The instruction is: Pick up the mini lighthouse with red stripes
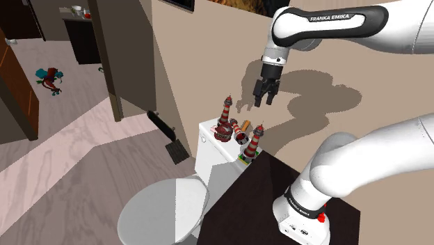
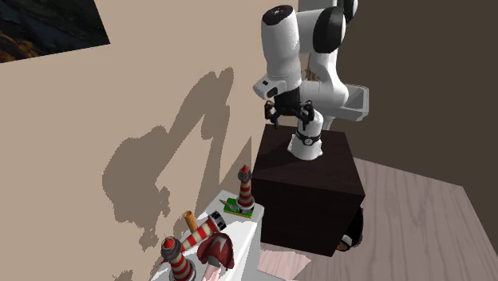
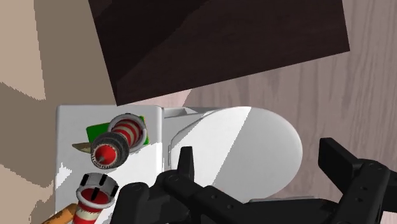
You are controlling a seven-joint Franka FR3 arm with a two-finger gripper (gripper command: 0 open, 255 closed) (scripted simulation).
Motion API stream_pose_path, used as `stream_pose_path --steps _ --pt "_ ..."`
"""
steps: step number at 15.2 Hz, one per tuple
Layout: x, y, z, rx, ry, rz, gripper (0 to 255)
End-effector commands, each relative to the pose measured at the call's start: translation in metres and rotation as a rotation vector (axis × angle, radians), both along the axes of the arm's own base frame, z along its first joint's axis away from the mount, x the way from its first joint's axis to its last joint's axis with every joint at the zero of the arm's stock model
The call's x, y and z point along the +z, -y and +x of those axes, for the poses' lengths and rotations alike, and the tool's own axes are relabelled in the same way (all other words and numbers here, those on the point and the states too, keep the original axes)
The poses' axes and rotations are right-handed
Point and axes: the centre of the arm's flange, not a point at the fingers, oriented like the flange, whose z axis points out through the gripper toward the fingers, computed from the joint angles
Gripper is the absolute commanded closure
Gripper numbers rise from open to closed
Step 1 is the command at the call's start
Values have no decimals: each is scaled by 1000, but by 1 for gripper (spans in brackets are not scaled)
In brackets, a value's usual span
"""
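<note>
Three small red-and-white striped lighthouses stand or lie on a white toilet tank lid (image 1: 207, 133). One stands upright on a green base (image 1: 256, 139) (image 2: 247, 191) (image 3: 121, 137), nearest the dark stand. A second lies tilted beside it (image 1: 241, 133) (image 2: 203, 229) (image 3: 92, 197). A third, about as tall as the first with a light grey base (image 1: 226, 117) (image 2: 179, 259), is at the tank's far end. My black gripper (image 1: 265, 94) (image 2: 289, 113) (image 3: 261, 162) hangs open in the air well above the tank, over its stand-side end, holding nothing.
The white toilet's closed lid (image 1: 163, 209) (image 3: 242, 146) lies in front of the tank. The dark brown box stand (image 1: 278, 188) (image 2: 307, 184) adjoins the tank. A beige wall (image 2: 160, 120) runs behind the tank. A dark red object (image 2: 215, 250) lies among the lighthouses.
</note>
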Motion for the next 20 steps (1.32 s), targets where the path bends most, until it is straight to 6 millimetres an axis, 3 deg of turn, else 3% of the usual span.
stream_pose_path --steps 1,17,20 --pt "-19 21 10 0 -24 7 0" --pt "-192 164 39 -7 -217 66 0" --pt "-211 170 39 -8 -225 69 0"
